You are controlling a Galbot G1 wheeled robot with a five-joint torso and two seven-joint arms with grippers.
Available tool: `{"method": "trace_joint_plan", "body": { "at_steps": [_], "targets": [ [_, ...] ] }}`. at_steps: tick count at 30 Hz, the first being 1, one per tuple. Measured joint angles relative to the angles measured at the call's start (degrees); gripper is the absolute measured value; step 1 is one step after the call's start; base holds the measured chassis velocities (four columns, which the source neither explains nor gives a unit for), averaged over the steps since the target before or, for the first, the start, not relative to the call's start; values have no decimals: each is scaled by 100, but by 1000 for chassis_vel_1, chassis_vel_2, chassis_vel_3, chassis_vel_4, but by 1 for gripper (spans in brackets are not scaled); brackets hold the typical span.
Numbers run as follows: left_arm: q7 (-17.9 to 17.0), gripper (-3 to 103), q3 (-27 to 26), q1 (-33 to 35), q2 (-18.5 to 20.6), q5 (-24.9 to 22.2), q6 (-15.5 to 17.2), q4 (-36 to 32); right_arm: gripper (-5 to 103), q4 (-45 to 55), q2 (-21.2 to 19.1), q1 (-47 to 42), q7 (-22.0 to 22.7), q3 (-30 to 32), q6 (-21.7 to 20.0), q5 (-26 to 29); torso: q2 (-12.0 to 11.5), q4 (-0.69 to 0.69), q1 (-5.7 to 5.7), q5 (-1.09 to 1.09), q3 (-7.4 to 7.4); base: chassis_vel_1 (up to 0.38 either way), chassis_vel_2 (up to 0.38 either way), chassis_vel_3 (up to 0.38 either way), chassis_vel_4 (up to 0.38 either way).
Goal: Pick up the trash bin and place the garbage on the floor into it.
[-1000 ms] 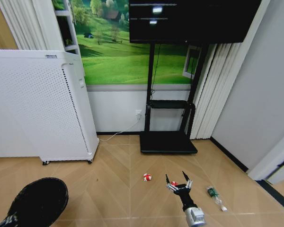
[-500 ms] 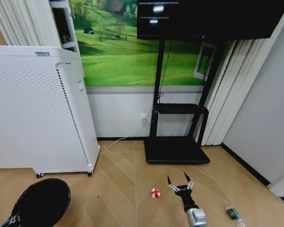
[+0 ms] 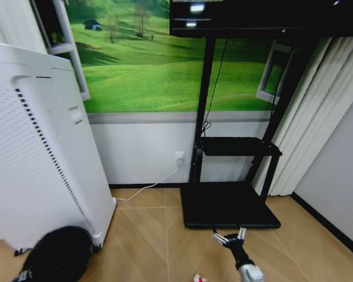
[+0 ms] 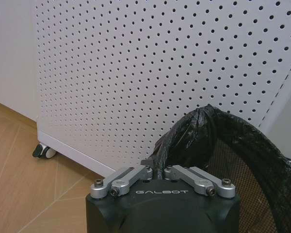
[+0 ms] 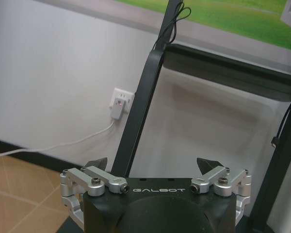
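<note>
Trash bin [image 3: 60, 254] first: you see it at about 7 o'clock in the head view, a small black round bin lined with a crinkled black bag, its mesh wall showing inside in the left wrist view [image 4: 242, 165]. Your left gripper [image 4: 160, 171] has its fingers pinched together on the bagged rim, holding the bin right beside the tall white perforated air purifier [image 3: 29, 147].

Your right gripper [image 3: 230, 237] sits near 5 o'clock in the head view, fingers spread wide with nothing between them; the right wrist view shows the same gap [image 5: 153, 167]. A small red-and-white wrapper [image 3: 198, 278] lies on the floor [image 3: 159, 235] at the frame's lower edge, just beside that arm, toward 6 o'clock.

You have light chevron parquet underfoot. At 12 o'clock stands a black TV stand [image 3: 229, 202] with a flat base and shelf, against a white wall with a green meadow mural [image 3: 147, 64]. A white cable runs to a wall socket [image 3: 179, 157]. Pale vertical blinds [image 3: 317, 129] hang toward 3 o'clock.
</note>
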Motion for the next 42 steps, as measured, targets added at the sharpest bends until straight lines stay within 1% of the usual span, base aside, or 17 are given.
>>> {"method": "trace_joint_plan", "body": {
  "at_steps": [3, 7, 8, 9, 10, 11, 13, 14, 15, 19, 27, 38, 42],
  "targets": [
    [64, 4, 31, 1, -6, 18, 3, -20, 100, 27, -26, -179, -36, 39, 37, 2, 1, -4, -4, 2, -3, 83, -55, -91, 46],
    [185, 4, 35, 41, -18, 20, 37, -76, 100, 45, -32, -240, -44, 59, 149, 60, 2, -4, -5, 3, -4, 52, -72, -77, 41],
    [318, 4, 39, 81, -26, 23, 61, -97, 100, 44, -32, -242, -44, 72, 198, 85, 2, -3, -4, 3, -3, 0, 0, 0, 0],
    [554, 4, 45, 143, -35, 42, 112, -123, 100, 29, -33, -224, -44, 94, 268, 116, 2, -2, -4, 2, -3, 0, 0, 0, 0],
    [554, 4, 45, 143, -35, 42, 112, -123, 100, 29, -33, -224, -44, 94, 268, 116, 2, -2, -4, 2, -3, 0, 0, 0, 0],
    [916, 4, 50, 208, -44, 111, 189, -155, 100, 13, -33, -183, -42, 96, 317, 146, 2, -1, -3, 2, -1, 0, 0, 0, 0],
    [1262, 4, 74, 282, -47, 185, 331, -220, 100, 5, -29, -143, -20, 91, 337, 162, 2, -1, -3, 2, -1, 0, 0, 0, 0],
    [1262, 4, 74, 282, -47, 185, 331, -220, 100, 5, -29, -143, -20, 91, 337, 162, 2, -1, -3, 2, -1, 0, 0, 0, 0],
    [1357, 4, 109, 307, -53, 198, 413, -267, 100, 5, -28, -129, -19, 86, 338, 159, 2, 0, -3, 2, -1, 0, 0, 0, 0],
    [1395, 4, 172, 294, -66, 225, 508, -332, 100, 7, -29, -129, -18, 71, 355, 129, 2, -1, -2, 2, -1, 0, 0, 0, 0],
    [1347, 4, 179, 258, -51, 208, 516, -332, 100, -41, -40, -135, 7, 92, 548, 130, 2, -1, -1, 1, 0, 21, -22, -31, 19],
    [1330, 4, 202, 232, -51, 203, 515, -331, 100, -85, -33, -99, 24, 89, 649, 128, 1, -1, -1, 1, 0, 153, -145, -127, 136],
    [1277, 4, 204, 194, -49, 166, 507, -328, 100, -144, -2, -53, 24, 26, 700, 40, 1, -1, -2, 1, -1, 108, -108, -103, 121]
  ]
}}
